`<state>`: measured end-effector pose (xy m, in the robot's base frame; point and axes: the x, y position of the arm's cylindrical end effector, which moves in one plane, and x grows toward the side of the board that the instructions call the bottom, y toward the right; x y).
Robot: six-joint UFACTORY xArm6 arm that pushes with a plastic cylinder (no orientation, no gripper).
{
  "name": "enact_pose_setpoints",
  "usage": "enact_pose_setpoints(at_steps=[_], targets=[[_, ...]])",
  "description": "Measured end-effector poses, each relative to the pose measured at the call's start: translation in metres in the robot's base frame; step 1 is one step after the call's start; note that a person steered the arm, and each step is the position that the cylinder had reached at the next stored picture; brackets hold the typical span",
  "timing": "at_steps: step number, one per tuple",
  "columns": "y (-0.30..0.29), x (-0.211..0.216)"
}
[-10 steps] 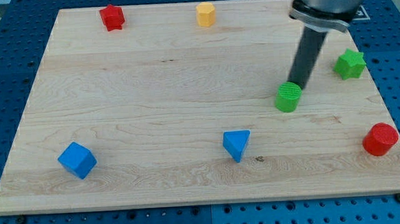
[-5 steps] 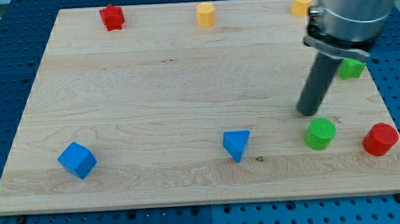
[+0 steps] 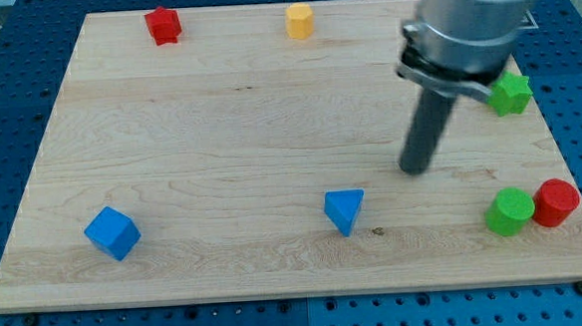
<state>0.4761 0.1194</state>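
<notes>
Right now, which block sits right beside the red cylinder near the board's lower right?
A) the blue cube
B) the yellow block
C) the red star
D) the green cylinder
D: the green cylinder sits against the red cylinder on its left side, while my tip stands apart from both.

The green round block point(image 3: 510, 211) has slid away toward the view's right and now sits touching the red round block point(image 3: 556, 202), while my tip point(image 3: 412, 170) has moved back to the view's left, well apart from both.
</notes>
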Motion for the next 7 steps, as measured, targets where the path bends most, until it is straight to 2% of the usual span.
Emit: enact_pose_setpoints(at_steps=[1,2,3,4,6,7], targets=[[0.006,-0.088],[0.067,-0.148],[0.140,-0.164],[0.190,-0.154],[0.137,-0.058],[0.131,0.000]])
